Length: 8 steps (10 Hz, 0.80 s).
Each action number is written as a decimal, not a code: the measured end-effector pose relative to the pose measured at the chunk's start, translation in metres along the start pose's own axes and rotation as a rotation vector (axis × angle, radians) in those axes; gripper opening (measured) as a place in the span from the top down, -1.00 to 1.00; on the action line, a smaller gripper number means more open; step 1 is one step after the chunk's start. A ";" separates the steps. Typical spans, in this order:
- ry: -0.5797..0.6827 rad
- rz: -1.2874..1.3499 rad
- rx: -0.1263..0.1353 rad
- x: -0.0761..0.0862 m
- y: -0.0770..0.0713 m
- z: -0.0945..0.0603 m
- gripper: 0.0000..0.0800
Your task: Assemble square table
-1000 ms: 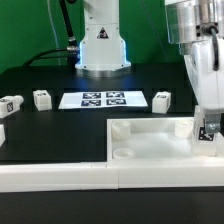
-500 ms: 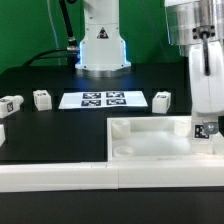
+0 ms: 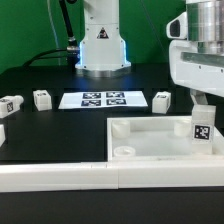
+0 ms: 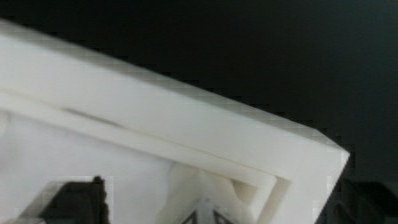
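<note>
Status check in the exterior view, from left to right.

Far left on the black counter (image 3: pixel 60 125): leftmost leg (image 3: pixel 9 102), lying loose with its tag visible, well apart from the table top. Just to its right: second leg (image 3: pixel 41 98), also loose and not fitted. Next, flat and fixed: marker board (image 3: pixel 105 99) — no part of the furniture. Near the board's right end: third leg (image 3: pixel 161 99), loose, close to the back rim of the top but apart from it.

Right of centre, toward the front: table top (image 3: pixel 146 127), lying with rim and sockets upward, bordered in front by the white bar pieces (image 3: pixel 60 176). Corner socket (image 3: pixel 122 151) at the near left empty. At the near-right corner: fourth leg (image 3: pixel 203 130), upright in the tray, tag facing the camera. Seating depth not readable, so no claim possible on tightness.

Directly above that leg: end effector (image 3: pixel 199 102), released — fingers apart, nothing held. Confirmed in the wrist view: fingertips (image 4: pixel 71 200) spread over a corner of the top's rim (image 4: pixel 178 110), with the leg standing between them.

Judged progress: one leg of four placed, three left to pick up, insert and turn home. Judged early in the sequence.
</note>
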<state>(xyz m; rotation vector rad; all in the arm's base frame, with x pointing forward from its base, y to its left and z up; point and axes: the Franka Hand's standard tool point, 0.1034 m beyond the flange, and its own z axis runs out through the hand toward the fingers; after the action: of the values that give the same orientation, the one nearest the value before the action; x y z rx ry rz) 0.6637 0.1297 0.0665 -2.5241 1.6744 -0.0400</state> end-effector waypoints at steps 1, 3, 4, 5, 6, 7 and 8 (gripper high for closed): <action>0.001 -0.047 -0.001 0.000 0.000 0.000 -0.62; 0.004 -0.272 -0.003 0.009 0.002 0.000 -0.62; 0.015 -0.424 -0.008 0.018 0.004 -0.003 -0.62; 0.022 -0.532 -0.016 0.022 0.003 -0.004 -0.62; 0.036 -0.651 -0.023 0.024 -0.001 -0.004 -0.62; 0.038 -0.663 -0.025 0.023 -0.001 -0.003 -0.62; 0.038 -0.634 -0.025 0.024 -0.001 -0.003 -0.62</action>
<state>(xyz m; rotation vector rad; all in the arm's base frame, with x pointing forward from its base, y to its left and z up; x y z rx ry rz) 0.6736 0.1079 0.0690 -2.9707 0.8210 -0.1198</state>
